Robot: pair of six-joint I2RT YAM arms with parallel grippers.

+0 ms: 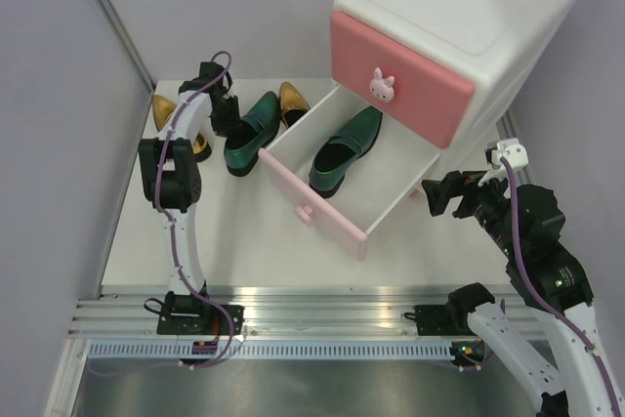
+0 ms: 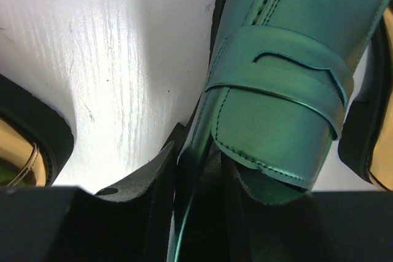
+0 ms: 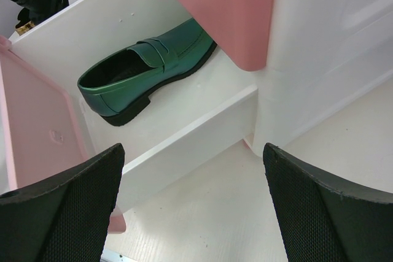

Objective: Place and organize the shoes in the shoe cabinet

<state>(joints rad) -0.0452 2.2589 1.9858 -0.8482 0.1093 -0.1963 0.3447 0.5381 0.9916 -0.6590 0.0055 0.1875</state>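
The white shoe cabinet [image 1: 469, 7] stands at the back right. Its upper pink drawer is shut and its lower drawer [image 1: 322, 217] is pulled out. One green shoe [image 1: 344, 148] lies inside that drawer and also shows in the right wrist view [image 3: 144, 69]. The second green shoe [image 1: 249, 134] sits on the table left of the drawer. My left gripper [image 1: 227, 114] is part open around the side wall of this shoe [image 2: 288, 72] near its opening, one finger [image 2: 153, 176] outside it. My right gripper [image 1: 444, 192] is open and empty by the drawer's right side [image 3: 196, 207].
One gold shoe [image 1: 166, 107] lies at the far left, partly behind my left arm. The other gold shoe [image 1: 292, 100] lies behind the green shoe, near the drawer's back corner. Grey walls close in the left and back. A bunny knob [image 1: 382, 85] sticks out above the drawer.
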